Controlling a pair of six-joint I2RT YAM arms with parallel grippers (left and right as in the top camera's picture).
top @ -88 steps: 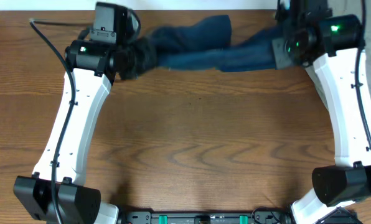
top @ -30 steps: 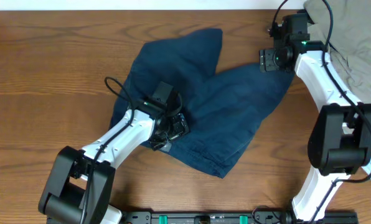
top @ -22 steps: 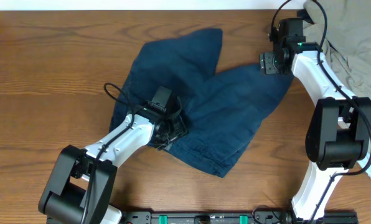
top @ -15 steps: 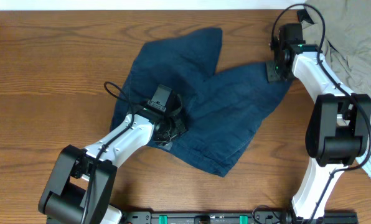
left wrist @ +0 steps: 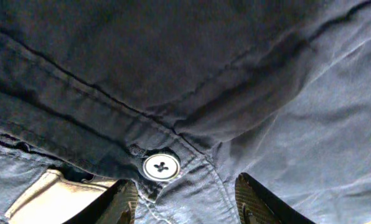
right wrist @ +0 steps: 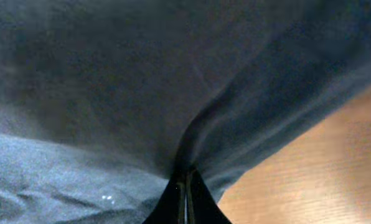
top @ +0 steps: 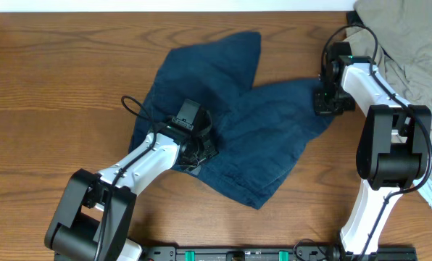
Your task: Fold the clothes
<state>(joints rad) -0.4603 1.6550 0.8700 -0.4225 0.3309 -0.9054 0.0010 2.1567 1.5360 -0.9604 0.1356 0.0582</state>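
Table: you are looking at the wooden table [top: 49, 109] carrying everything, its grain running side to side in the overhead view.
Blue garment: the blue garment [top: 274, 138] is lying spread flat in the middle of the table. Its nearest corner is pointing toward the robot's base, one section is reaching away to the far edge, and another is stretching out to the right.
Left gripper: the left gripper [top: 196, 151] is pressing down on the near left part of the blue garment, just inside its left border. In its wrist view you are seeing both fingers [left wrist: 120, 200] standing apart, released, with cloth lying across the gap between them.
Button: a pale four-hole button [left wrist: 160, 167] is sitting on a stitched band just ahead of that gap, nearer the left-hand finger.
Pale patch: a cream strip of cloth [left wrist: 45, 196] is showing at the lower left of the same view, beside that finger; you cannot tell what it is.
Right gripper: the right gripper [top: 327, 103] is moving with the garment's far right tip in its fingers. Its wrist view is showing the fingers clenched together on a raised ridge of the blue cloth, with table wood showing to the right.
Grey-green cloth: a crumpled grey-green cloth [top: 408, 43] is lying heaped in the far right corner, beyond the right arm and apart from the blue garment.
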